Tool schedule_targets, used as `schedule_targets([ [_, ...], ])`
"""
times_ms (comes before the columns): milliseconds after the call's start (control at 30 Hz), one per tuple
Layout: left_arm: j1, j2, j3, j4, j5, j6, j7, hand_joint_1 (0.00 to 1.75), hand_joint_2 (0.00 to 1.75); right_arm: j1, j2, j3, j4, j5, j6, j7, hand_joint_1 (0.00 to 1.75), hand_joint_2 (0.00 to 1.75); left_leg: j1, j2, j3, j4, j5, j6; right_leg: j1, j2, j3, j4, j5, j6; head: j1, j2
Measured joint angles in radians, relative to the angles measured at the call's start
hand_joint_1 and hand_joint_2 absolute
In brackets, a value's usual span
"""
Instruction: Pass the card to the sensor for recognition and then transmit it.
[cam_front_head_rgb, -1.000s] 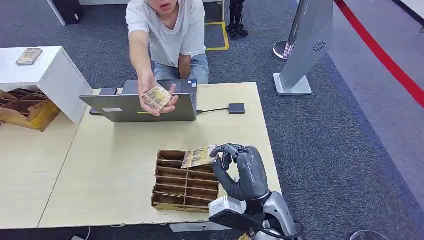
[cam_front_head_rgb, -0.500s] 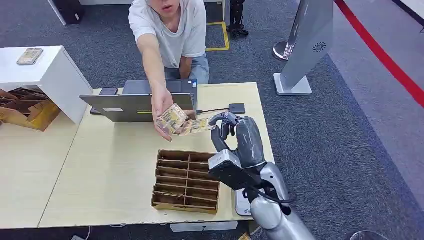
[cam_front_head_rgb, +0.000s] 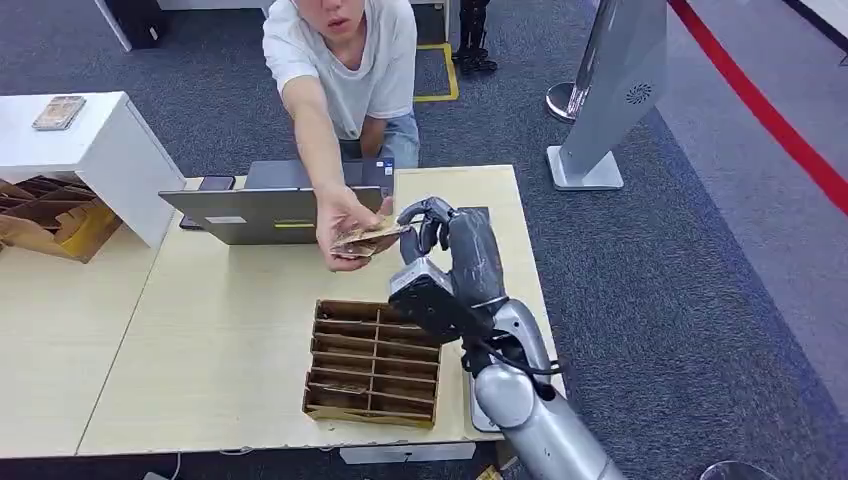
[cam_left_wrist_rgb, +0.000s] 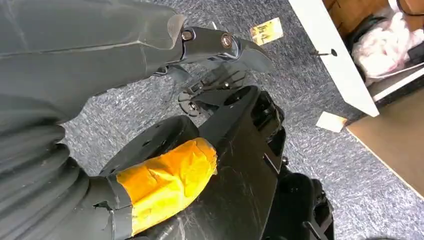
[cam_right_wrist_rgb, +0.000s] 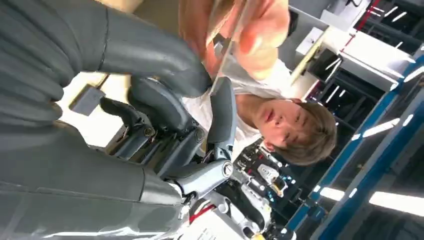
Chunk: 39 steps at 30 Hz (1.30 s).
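The right hand (cam_front_head_rgb: 447, 245) is raised above the far part of the table (cam_front_head_rgb: 200, 350), its thumb and a finger letting go of one edge of the card (cam_front_head_rgb: 372, 236); the right wrist view shows the card's thin edge still between the thick thumb and a darker finger. The card is held out level, away from the robot, so its free end is on offer. The person's hand (cam_front_head_rgb: 345, 228) comes in from across the table and closes on that free end: this reads as the handover step, with the release under way. The card sits in the air between the laptop (cam_front_head_rgb: 280, 212) and the compartment tray (cam_front_head_rgb: 372, 362), touching neither.

Beyond the robot hand, the small dark sensor pad (cam_front_head_rgb: 482, 214) lies on the table, partly hidden, wired toward the laptop. The tray stands near the front edge, within reach for picking cards.

The left hand (cam_left_wrist_rgb: 215, 42) hangs low over the carpet; its fingers are spread open.
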Motion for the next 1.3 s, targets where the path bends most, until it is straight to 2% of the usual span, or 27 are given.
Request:
schedule_targets([
  [467, 0.002, 0.000, -0.001, 0.000, 0.015, 0.007, -0.021, 0.00, 1.75, -0.001, 0.016, 0.010, 0.010, -0.013, -0.001, -0.012, 0.00, 0.00, 0.000, 0.000, 0.000, 0.000, 0.000, 0.000, 0.000, 0.000, 0.000, 0.000, 0.000, 0.000, 0.000, 0.000],
  [500, 0.002, 0.000, -0.001, 0.000, 0.015, 0.008, -0.021, 0.00, 0.00, -0.001, 0.016, 0.011, 0.010, -0.013, -0.001, -0.012, 0.00, 0.00, 0.000, 0.000, 0.000, 0.000, 0.000, 0.000, 0.000, 0.000, 0.000, 0.000, 0.000, 0.000, 0.000, 0.000],
  [933, 0.002, 0.000, -0.001, 0.000, 0.018, 0.007, -0.024, 0.00, 0.00, 0.002, 0.016, 0.018, -0.001, -0.024, -0.006, -0.028, 0.00, 0.00, 0.000, 0.000, 0.000, 0.000, 0.000, 0.000, 0.000, 0.000, 0.000, 0.000, 0.000, 0.000, 0.000, 0.000],
  [1100, 0.005, 0.000, -0.001, 0.000, 0.029, 0.010, -0.025, 0.00, 0.00, 0.037, 0.014, 0.019, -0.042, -0.076, 0.002, -0.065, 0.00, 0.00, 0.000, 0.000, 0.000, 0.000, 0.000, 0.000, 0.000, 0.000, 0.000, 0.000, 0.000, 0.000, 0.000, 0.000],
  [1300, 0.015, 0.000, 0.002, 0.000, 0.042, 0.021, -0.034, 0.00, 0.00, 0.103, -0.023, 0.024, -0.110, -0.164, 0.013, -0.125, 0.00, 0.00, 0.000, 0.000, 0.000, 0.000, 0.000, 0.000, 0.000, 0.000, -0.001, 0.000, 0.000, 0.000, 0.000, 0.000],
])
